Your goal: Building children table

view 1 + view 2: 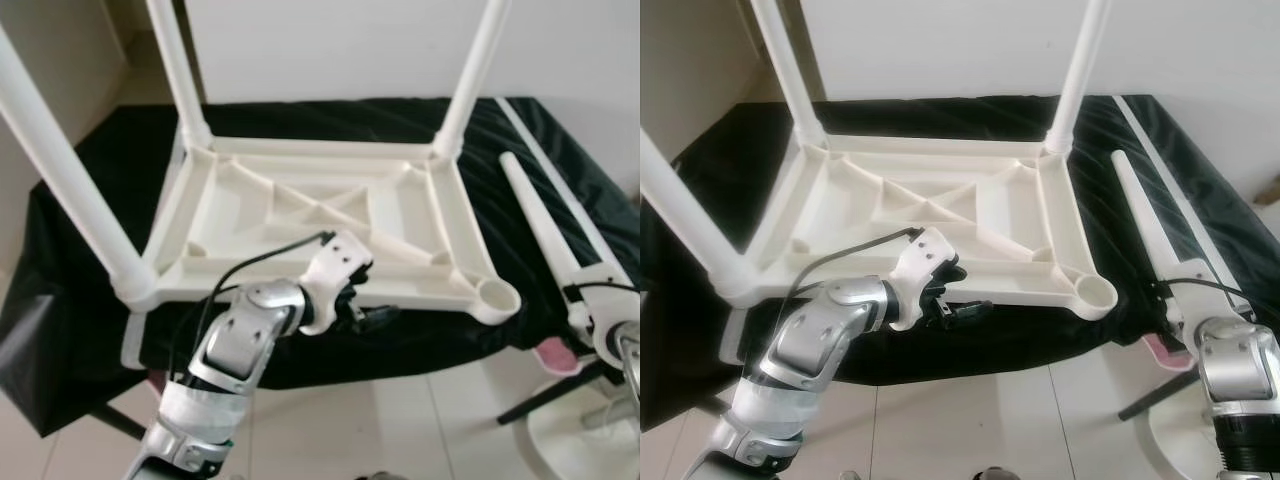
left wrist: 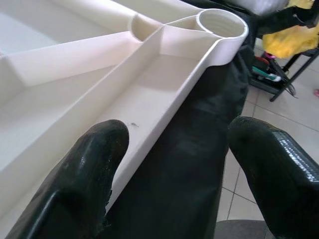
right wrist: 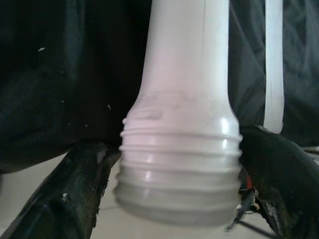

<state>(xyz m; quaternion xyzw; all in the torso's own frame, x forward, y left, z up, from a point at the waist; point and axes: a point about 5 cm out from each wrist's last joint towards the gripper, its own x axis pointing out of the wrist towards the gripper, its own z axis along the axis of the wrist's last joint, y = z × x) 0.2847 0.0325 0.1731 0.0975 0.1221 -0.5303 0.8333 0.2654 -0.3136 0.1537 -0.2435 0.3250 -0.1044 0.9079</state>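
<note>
Tabletop [image 1: 300, 215] upturned — left tool [image 2: 174, 184] open at rim | right tool [image 3: 174, 199] open around loose leg [image 1: 545, 225]

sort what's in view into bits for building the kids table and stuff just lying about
For the job:
- upturned white tabletop, three legs fitted
- empty corner socket
- loose threaded leg, between the right end effector fingers
- left end effector, open at the tabletop's edge

Lying about:
- black cloth
- yellow item

The upturned table [image 1: 320, 215] is smooth white plastic with a soft sheen, and so is the loose leg [image 3: 184, 114] between the right gripper's [image 3: 174, 194] glossy black fingers, its threaded end ridged. Under the left gripper's [image 2: 179, 179] rubbery, finely textured fingers lies a black cloth [image 2: 199, 134], faintly shiny and creased.
</note>
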